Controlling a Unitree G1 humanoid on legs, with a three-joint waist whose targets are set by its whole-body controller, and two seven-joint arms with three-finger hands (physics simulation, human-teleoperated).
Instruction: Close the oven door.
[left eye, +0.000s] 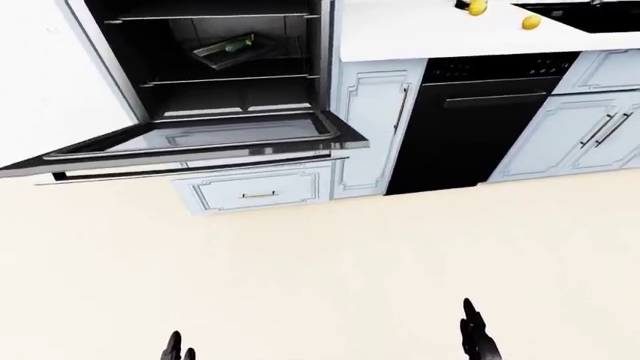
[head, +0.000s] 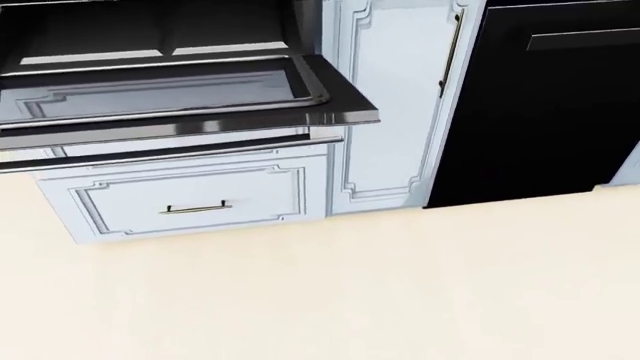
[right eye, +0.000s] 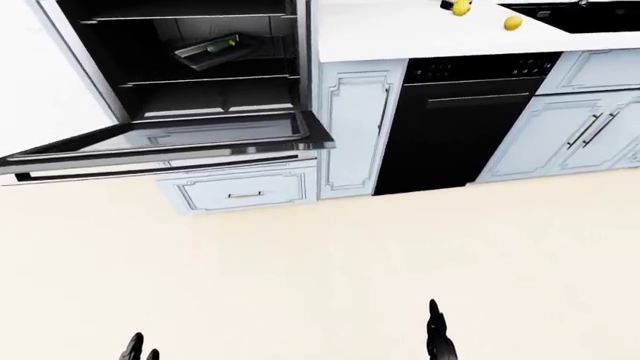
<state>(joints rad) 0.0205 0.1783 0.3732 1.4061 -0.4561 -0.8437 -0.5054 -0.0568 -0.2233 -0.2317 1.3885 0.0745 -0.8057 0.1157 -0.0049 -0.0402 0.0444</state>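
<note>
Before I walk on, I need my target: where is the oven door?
In the left-eye view the oven door hangs open at upper left, lying flat above the pale drawer, left of the black dishwasher.

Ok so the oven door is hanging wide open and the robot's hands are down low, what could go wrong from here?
1. The oven door juts flat out over the floor, and both the left robot hand and right robot hand sit low and apart from it; walking closer could bump the legs into its edge.
2. A tray rests tilted on a rack inside; a hard slam might jolt it.
3. The door overhangs the drawer, so a push from too low could hit the drawer instead.
</note>
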